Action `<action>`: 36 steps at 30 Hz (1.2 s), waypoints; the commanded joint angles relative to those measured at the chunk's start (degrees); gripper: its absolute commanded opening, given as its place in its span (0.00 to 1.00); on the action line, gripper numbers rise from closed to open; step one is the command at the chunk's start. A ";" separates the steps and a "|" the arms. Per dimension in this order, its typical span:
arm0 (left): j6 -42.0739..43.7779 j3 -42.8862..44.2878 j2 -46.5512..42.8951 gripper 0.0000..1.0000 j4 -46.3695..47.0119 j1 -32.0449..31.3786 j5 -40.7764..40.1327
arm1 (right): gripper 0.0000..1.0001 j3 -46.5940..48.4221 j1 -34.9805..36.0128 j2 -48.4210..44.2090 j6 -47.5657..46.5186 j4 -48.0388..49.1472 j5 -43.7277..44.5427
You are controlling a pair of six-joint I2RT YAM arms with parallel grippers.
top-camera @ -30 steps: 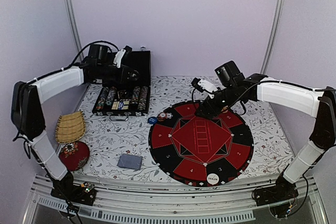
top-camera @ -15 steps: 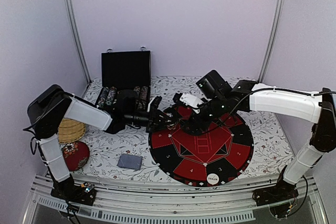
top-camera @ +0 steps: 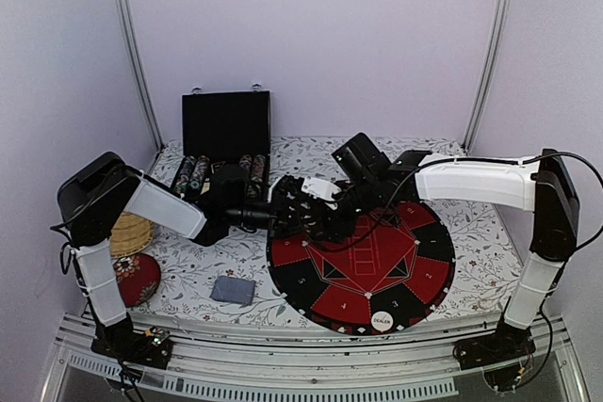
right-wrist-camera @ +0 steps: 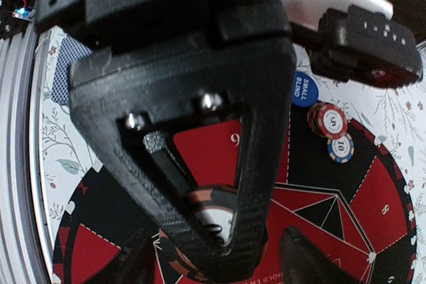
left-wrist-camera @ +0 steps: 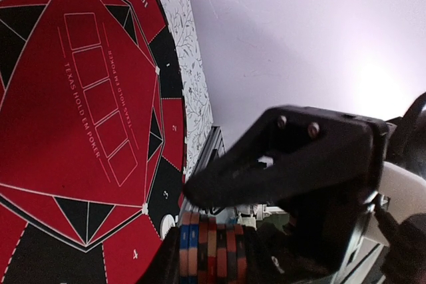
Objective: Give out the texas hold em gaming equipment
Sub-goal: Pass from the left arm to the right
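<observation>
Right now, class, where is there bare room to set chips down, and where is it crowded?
Free: the red centre of the mat down to the DEALER button; the floral cloth right of the mat; the cloth just beyond the card deck. Crowded: the mat's far-left edge, where the left gripper and right gripper meet beside loose chips.

Striped chips (left-wrist-camera: 210,252), red-and-black mat (top-camera: 363,261)

A stack of striped chips (left-wrist-camera: 208,252) lies edge-on; two chips (right-wrist-camera: 331,120) lie flat beside the blue button (right-wrist-camera: 304,89).
</observation>
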 commanded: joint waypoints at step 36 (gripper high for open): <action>2.84 1.11 -0.96 0.28 2.32 -0.41 1.58 | 0.02 4.29 0.17 3.28 -2.41 0.69 0.66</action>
